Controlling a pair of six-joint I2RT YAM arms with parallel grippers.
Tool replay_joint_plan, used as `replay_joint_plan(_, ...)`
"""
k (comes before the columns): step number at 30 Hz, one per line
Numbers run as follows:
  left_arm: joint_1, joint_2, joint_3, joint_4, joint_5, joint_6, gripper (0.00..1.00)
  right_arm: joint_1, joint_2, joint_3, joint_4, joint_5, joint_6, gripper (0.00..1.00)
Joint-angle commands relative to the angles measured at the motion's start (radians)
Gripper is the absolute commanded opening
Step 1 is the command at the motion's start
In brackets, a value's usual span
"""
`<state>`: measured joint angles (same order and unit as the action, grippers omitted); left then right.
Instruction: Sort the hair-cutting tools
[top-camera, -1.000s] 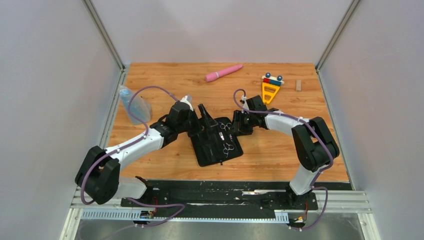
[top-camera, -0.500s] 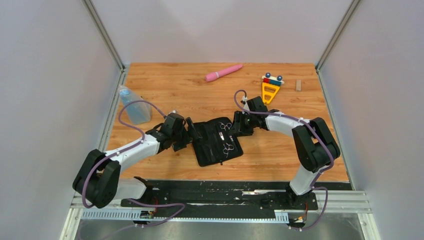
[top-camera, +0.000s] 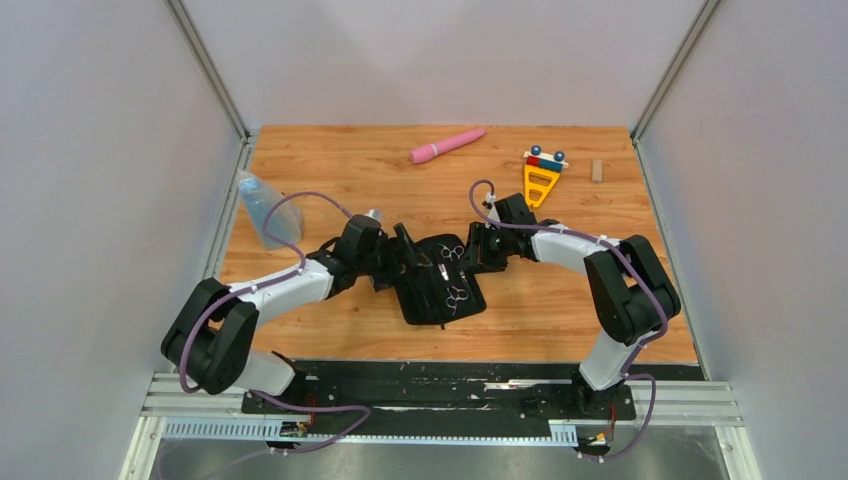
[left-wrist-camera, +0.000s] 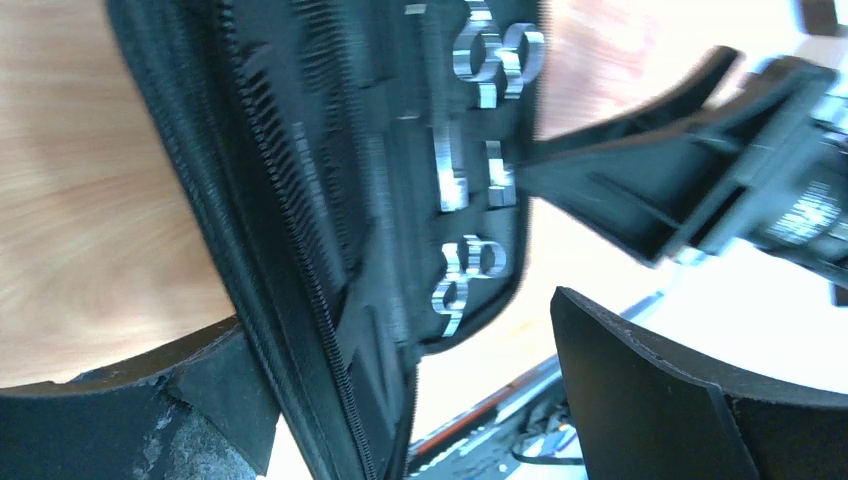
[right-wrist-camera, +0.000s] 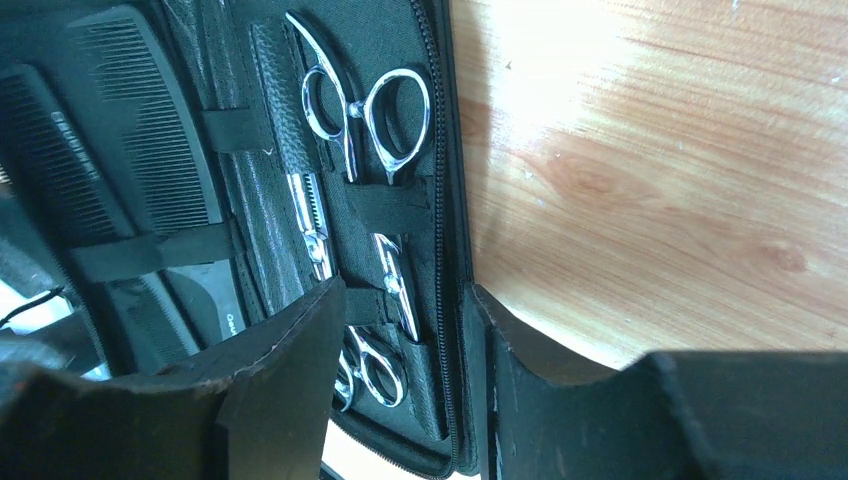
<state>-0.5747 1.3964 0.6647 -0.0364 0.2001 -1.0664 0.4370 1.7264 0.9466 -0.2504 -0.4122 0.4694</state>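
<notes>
your left pincer (left-wrist-camera: 395, 330) stands wide open and grips nothing; the zip edge of the black case (top-camera: 425, 300) runs up between its two fingers. your right pincer (right-wrist-camera: 405, 300) is partly open and sits astride the opposite rim of the case: one finger lies over the inside, the other rests on the table (top-camera: 330, 175) against the outer zip. from the wrist view a gap shows between the inner finger and the rim, so it does not clamp anything.

all four tools lie inside the open case, between your two pincers. the first scissors (right-wrist-camera: 365, 370) have their rings right at the tip of the right pincer's inner finger. the second scissors (right-wrist-camera: 365, 100) lie alongside, turned the other way, rings further from that pincer. both sit under elastic straps. past them, on the side toward the left pincer, the first comb (right-wrist-camera: 130, 130) and the second comb (right-wrist-camera: 45, 150) lie side by side under one strap. one comb carries small white lettering, cut off by the finger and too small to read.

well beyond both pincers, a pink wand (top-camera: 447, 145), a yellow toy (top-camera: 540, 178) and a small block (top-camera: 597, 170) lie near the table's far edge.
</notes>
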Motion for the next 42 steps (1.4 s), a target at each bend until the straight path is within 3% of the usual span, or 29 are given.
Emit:
replay_joint_plan(1, -0.055, 0.026, 0.126, 0.131, 0.062, -0.023, 1.0, 0.004, -0.03, -0.015, 0.042, -0.033, 0.029, 0.48)
replay_joint_plan(14, -0.135, 0.286, 0.242, 0.239, 0.096, -0.074, 1.0, -0.005, -0.06, -0.039, 0.058, -0.029, 0.047, 0.5)
replay_joint_plan(26, -0.136, 0.291, 0.195, 0.191, 0.057, -0.063, 1.0, -0.097, -0.233, -0.131, 0.062, 0.018, 0.081, 0.53)
replay_joint_plan(33, -0.136, 0.272, 0.193, 0.18, 0.046, -0.06, 1.0, -0.103, -0.275, -0.149, 0.139, -0.105, 0.085, 0.42)
replay_joint_plan(42, -0.136, 0.261, 0.191, 0.176, 0.049, -0.064, 1.0, -0.101, -0.163, -0.136, 0.176, -0.184, 0.095, 0.26)
